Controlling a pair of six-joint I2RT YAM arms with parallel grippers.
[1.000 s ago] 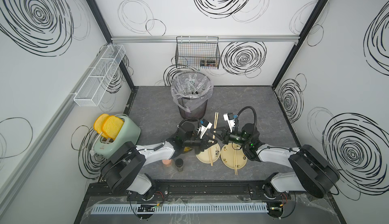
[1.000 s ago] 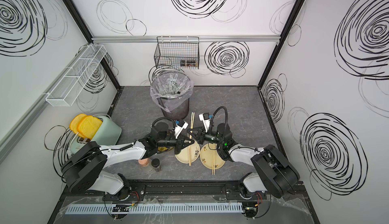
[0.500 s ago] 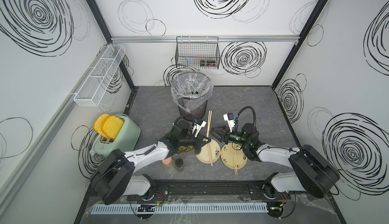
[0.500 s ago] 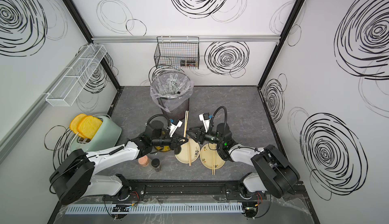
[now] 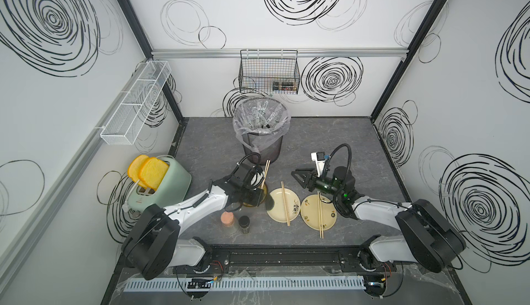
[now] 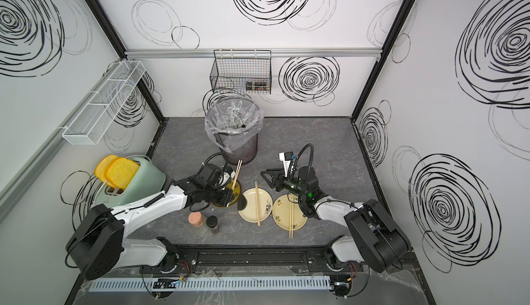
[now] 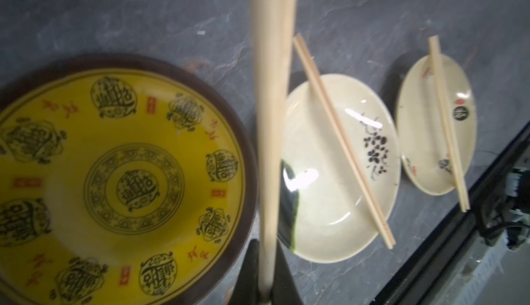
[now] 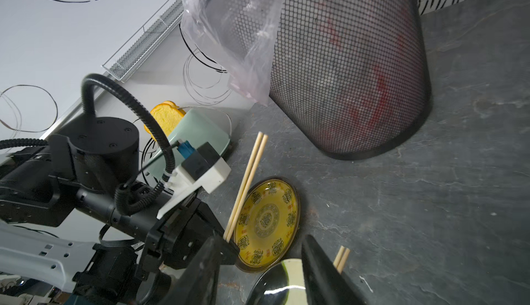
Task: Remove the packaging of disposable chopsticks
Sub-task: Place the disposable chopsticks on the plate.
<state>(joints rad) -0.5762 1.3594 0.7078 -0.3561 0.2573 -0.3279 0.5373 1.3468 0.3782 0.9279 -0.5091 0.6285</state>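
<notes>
Clear sleeves (image 5: 259,114) inside mesh bin (image 5: 263,148)

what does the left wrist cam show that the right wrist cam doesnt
Only the left wrist view: the far cream plate with its chopstick pair laid across it.
Only the right wrist view: the mesh bin with its clear liner, and the toaster.
Both: the yellow plate, the held chopsticks clamped in the left gripper, and the middle cream plate, only partly in the right wrist view.
</notes>
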